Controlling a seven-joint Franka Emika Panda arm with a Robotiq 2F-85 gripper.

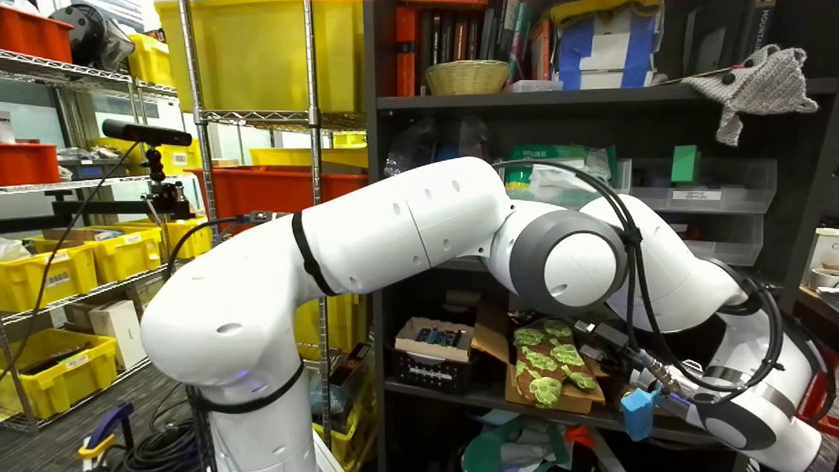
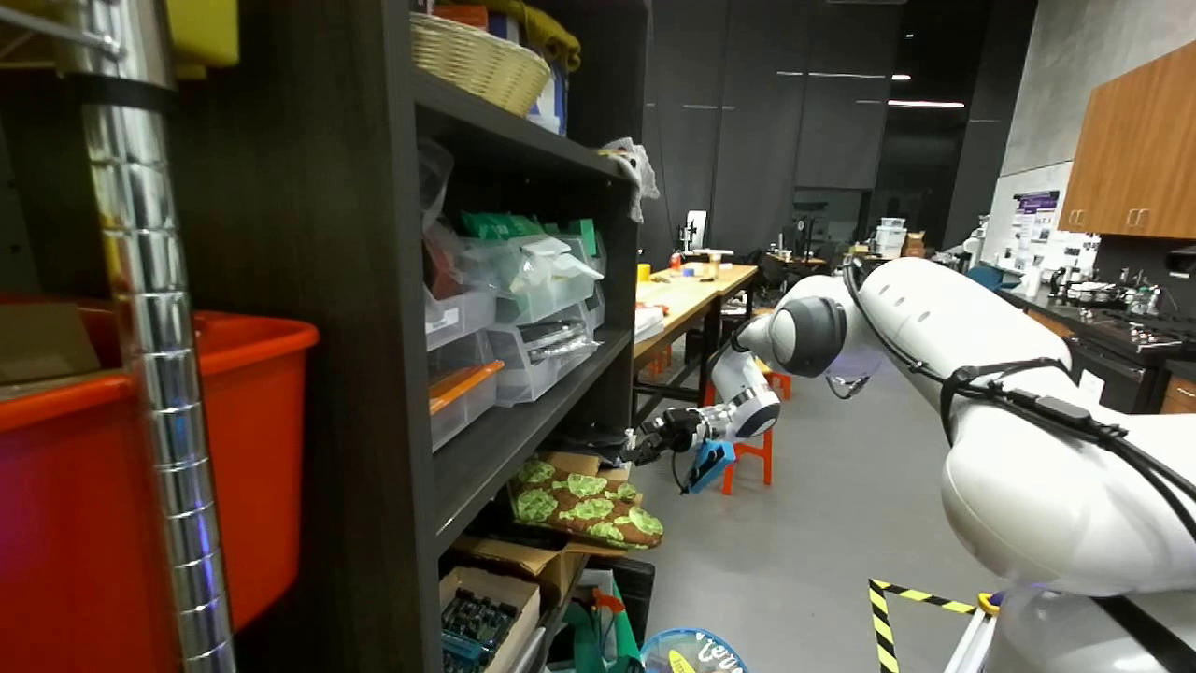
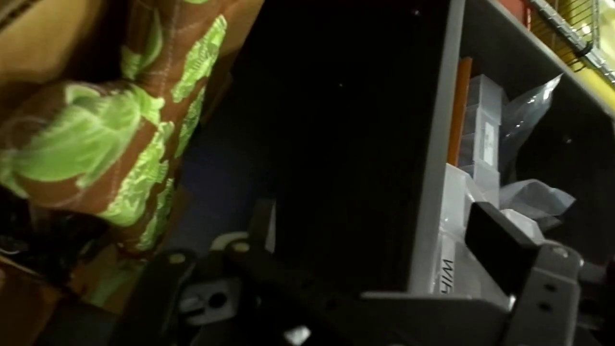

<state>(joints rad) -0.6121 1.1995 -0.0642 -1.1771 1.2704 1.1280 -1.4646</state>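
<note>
Wrist view faces shelving [image 3: 438, 134], apparently near.

In an ext. view, mitt [image 1: 547, 364] lies in/on (unclear which) box [image 1: 490, 333] on lower shelf [image 1: 482, 398], carton [image 1: 429, 349] of boards [image 1: 439, 337] atop crate [image 1: 429, 372] to its L, arm [image 1: 570, 269] in front of bins [image 1: 721, 198]. Bins sit on mid. shelf [image 2: 523, 421]; top shelf [image 1: 590, 98] has basket [image 1: 468, 78] w/ books [image 1: 452, 36] behind, plush [image 1: 757, 88] over edge at R. Wrist view: mitt upper L, bins R, end effector [image 3: 382, 235] along bottom, partly before bins.
</note>
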